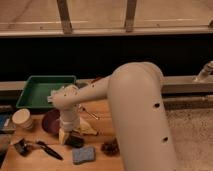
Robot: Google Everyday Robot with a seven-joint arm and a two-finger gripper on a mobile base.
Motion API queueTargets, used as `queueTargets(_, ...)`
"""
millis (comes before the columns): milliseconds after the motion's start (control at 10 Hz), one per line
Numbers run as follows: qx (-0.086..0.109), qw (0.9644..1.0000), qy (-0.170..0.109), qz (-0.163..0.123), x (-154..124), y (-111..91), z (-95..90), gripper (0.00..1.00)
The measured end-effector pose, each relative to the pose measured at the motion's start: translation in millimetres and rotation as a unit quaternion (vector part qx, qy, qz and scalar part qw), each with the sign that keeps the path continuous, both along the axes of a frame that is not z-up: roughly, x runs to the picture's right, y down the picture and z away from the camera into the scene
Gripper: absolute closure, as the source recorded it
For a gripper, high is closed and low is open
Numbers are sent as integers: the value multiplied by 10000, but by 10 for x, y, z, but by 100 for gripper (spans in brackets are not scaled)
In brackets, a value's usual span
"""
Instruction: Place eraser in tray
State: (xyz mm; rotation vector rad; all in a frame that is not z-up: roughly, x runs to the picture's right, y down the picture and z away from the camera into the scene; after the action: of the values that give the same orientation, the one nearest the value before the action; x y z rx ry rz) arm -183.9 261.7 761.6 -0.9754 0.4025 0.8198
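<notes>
Gripper (69, 136) low over the small flat black rectangular eraser (76, 142) — grip cannot be told — with the shallow green plastic tray (37, 92) at eleven o'clock.

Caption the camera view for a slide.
Pincer at the black eraser on the table, green tray behind.

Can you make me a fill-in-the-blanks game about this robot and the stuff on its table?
1. The tray is coloured ____.
2. The eraser lies on the table, not in the ____.
3. The gripper is down low, right by the eraser, which is coloured ____.
4. The sponge in front of the eraser is coloured ____.

Missing words: green, tray, black, blue.
</notes>
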Motion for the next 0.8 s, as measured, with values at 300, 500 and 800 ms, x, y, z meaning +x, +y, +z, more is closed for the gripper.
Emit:
queueTargets(300,15,9999,52,-89,-26,83,4,35)
queueTargets(500,40,9999,56,-98,-66,164,-13,37)
queueTargets(800,280,9994,115,-187,-85,258,-59,66)
